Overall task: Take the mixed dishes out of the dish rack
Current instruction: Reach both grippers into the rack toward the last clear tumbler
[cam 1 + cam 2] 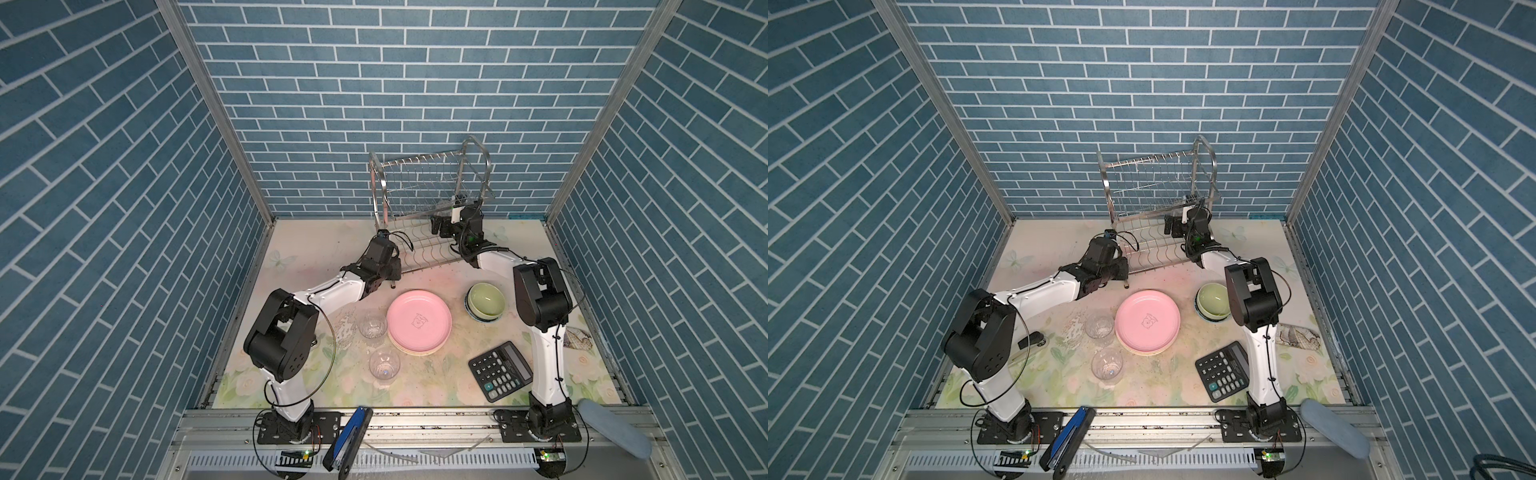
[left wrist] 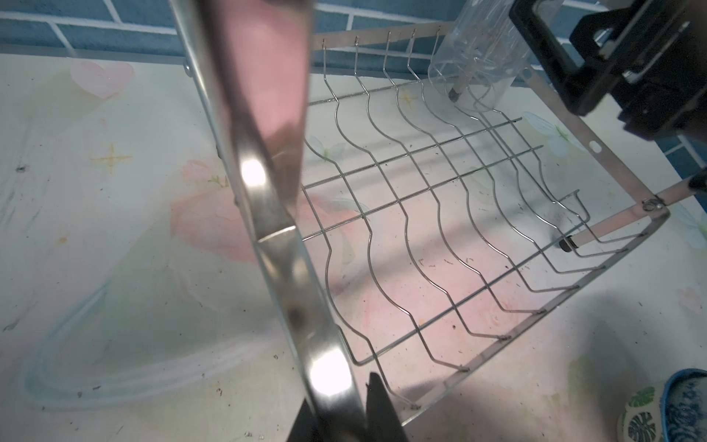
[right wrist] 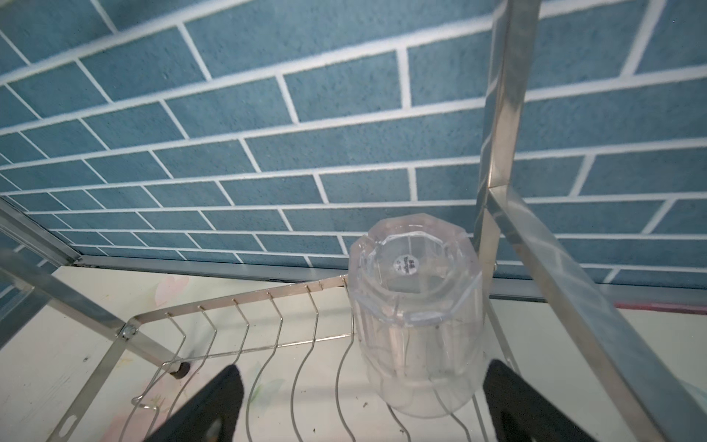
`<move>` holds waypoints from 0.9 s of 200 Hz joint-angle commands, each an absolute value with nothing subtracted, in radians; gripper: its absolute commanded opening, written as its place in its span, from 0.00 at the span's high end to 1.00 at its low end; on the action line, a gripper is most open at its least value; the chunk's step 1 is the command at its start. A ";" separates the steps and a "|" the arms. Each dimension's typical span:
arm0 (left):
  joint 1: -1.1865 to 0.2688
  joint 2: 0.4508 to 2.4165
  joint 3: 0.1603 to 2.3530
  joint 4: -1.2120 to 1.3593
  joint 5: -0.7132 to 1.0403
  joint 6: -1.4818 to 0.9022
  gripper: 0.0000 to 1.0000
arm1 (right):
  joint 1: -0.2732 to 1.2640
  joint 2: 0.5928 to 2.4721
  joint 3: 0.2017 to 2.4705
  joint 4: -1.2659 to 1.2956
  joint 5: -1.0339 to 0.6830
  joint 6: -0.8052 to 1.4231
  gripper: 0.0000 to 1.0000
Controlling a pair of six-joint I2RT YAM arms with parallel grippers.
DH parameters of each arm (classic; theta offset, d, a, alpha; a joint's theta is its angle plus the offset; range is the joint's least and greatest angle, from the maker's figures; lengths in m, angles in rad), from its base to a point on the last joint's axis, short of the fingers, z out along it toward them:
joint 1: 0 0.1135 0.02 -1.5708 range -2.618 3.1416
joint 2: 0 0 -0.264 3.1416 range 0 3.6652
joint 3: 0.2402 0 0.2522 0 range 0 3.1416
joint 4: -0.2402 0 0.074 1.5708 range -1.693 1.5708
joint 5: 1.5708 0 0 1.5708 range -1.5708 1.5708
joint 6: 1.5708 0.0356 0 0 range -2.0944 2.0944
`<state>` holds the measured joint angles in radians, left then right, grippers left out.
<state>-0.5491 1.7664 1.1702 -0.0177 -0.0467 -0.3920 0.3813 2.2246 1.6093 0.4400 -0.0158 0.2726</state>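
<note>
1. Blue brick walls (image 1: pixel 374 62) close in a floral table (image 1: pixel 307 257).
2. On the far side, right of centre, stands the rack (image 1: pixel 428 187). One glass (image 3: pixel 417 325) sits upside down in the far right corner of its lower tier, just beside the upright.
3. Spread wide, the right gripper (image 3: pixel 371 405) is still short of that glass, which lies ahead of its fingertips.
4. Narrow, the left gripper (image 2: pixel 340 421) is pinched on the rack's near left frame bar.
5. Nearer, mid-table, a pink plate (image 1: pixel 419 322) tops a stack of plates. To its right, a green bowl (image 1: pixel 486 300) nests in a stack of bowls.
6. A second glass (image 1: pixel 372 326) stands upright just left of the plates, and a third glass (image 1: pixel 384 363) stands nearer.
7. A calculator (image 1: pixel 500 370) lies at the near right, beside the right arm.
</note>
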 commanded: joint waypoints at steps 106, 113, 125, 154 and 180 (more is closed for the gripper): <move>-0.641 1.777 1.134 -0.167 0.035 -0.284 0.99 | 0.353 2.457 2.001 0.106 0.188 0.226 0.01; -0.643 1.776 1.131 -0.169 0.037 -0.284 0.99 | 0.353 2.466 2.016 0.096 0.194 0.223 0.01; -0.645 1.776 1.131 -0.172 0.038 -0.284 0.99 | 0.353 2.484 2.043 0.085 0.202 0.218 0.01; -0.653 1.776 1.130 -0.173 0.047 -0.287 0.99 | 0.350 2.513 2.088 0.083 0.224 0.201 0.01; -0.658 1.782 1.128 -0.176 0.056 -0.289 0.99 | 0.347 2.538 2.127 0.090 0.240 0.192 0.01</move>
